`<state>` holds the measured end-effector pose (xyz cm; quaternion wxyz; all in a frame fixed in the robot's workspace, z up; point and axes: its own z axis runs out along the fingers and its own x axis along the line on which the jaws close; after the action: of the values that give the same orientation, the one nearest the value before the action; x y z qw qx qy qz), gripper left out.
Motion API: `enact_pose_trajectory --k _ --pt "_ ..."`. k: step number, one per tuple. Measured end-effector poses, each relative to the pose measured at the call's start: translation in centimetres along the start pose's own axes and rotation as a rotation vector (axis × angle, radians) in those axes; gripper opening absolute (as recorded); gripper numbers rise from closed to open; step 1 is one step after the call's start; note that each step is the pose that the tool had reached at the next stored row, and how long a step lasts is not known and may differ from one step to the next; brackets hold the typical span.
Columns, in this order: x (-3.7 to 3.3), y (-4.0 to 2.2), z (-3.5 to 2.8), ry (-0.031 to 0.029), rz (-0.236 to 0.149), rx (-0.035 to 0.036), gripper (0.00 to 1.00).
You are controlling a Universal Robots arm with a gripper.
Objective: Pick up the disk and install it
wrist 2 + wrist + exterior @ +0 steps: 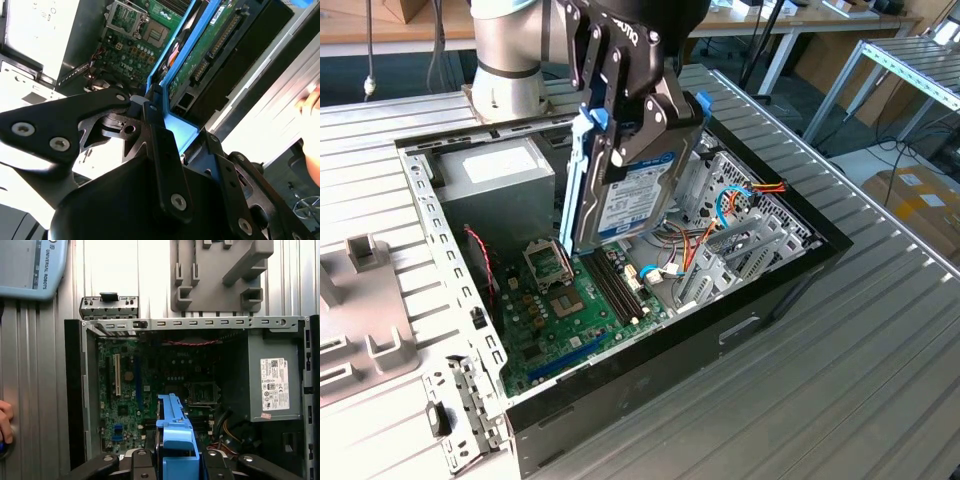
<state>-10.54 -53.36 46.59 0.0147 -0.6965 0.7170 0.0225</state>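
The gripper (pixel 172 462) is being shown nearest, its fingers being clamped on the blue side rails of the disk (pixel 632 195), which is being held tilted on edge over the motherboard (pixel 565 335) inside the open computer case (pixel 740 325).

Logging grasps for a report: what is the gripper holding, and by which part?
The gripper holds the disk by its upper end, clamped at the blue rail frame, above the open case.
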Motion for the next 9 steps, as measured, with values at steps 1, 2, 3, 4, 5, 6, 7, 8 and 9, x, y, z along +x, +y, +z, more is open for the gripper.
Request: enact_pose_trajectory --k 1,2,3,4,5,6,7,8,9 --pt "0.07 -0.06 0.00 0.0001 0.000 0.0000 0.37" --pt "0.13 -0.11 0.00 0.0001 0.000 0.0000 0.37" --pt "0.19 -0.21 0.00 0.0001 0.000 0.0000 0.37" --pt "0.26 -0.29 0.00 0.0001 0.000 -0.0001 0.37" --pt "0.36 -0.44 0.01 0.0001 0.000 -0.0001 0.37" --pt "0.41 -0.53 0.01 0.0001 0.000 -0.0001 0.37" --pt "0.46 -0.60 0.01 0.0000 0.000 0.0000 0.37" --pt "0.52 -0.69 0.01 0.0001 0.000 -0.0001 0.37" --pt "0.57 -0.73 0.02 0.0001 0.000 -0.0001 0.37"
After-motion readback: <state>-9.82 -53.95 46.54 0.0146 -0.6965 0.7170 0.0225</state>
